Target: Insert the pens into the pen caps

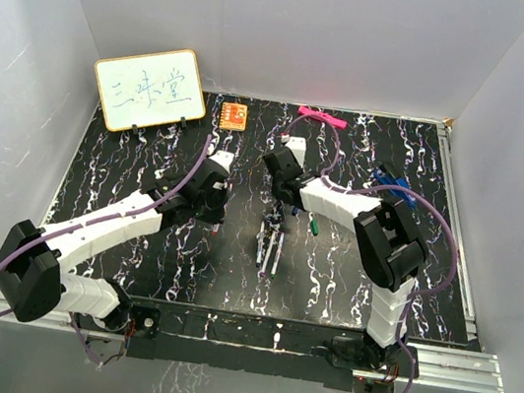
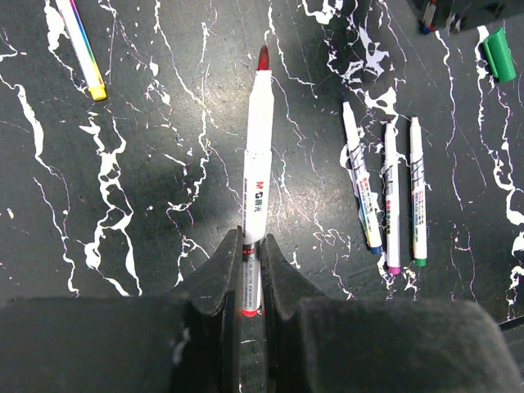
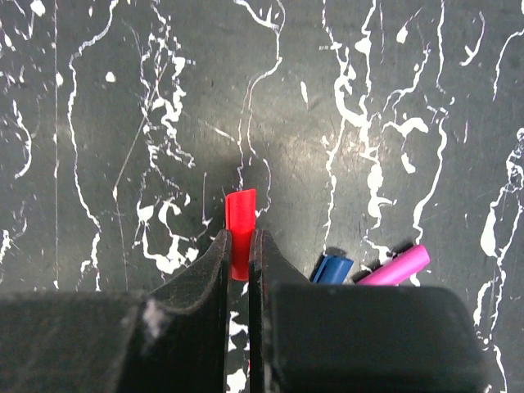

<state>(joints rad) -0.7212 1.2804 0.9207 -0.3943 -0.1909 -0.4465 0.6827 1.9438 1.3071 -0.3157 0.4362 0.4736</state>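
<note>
Clerk: Pens, one entry each, please.

Robot: Red pen (image 2: 257, 164): clamped at its rear end in my left gripper (image 2: 250, 237), both fingers tight on the barrel, bare red tip pointing away from me. Yellow pen (image 2: 82, 45): flat on the table (image 2: 147, 164), off to the left, well apart from the others, partly cut by the frame edge. Blue pen (image 2: 361, 180), purple pen (image 2: 392, 196), green pen (image 2: 417, 190): flat on the table, side by side to the right of the red pen, roughly parallel, coloured ends toward me.

Clerk: Caps?

Robot: Red cap (image 3: 241, 214): pinched in my right gripper (image 3: 239, 237), fingers closed on its lower part, upper part standing clear of the fingertips. Blue cap (image 3: 331, 268), purple cap (image 3: 395, 266): on the table just beside my right finger, near each other, near ends hidden behind it. Green cap (image 2: 498, 54): on the table beyond the three pens, apart from them.

Clerk: Red pen and red cap, joined?

Robot: Apart, one in each gripper.

Clerk: Sundries?

Robot: Whiteboard (image 1: 150, 87): propped at the far left. Orange block (image 1: 234, 114): just right of it. Pink marker (image 1: 319, 117): at the far edge.
</note>
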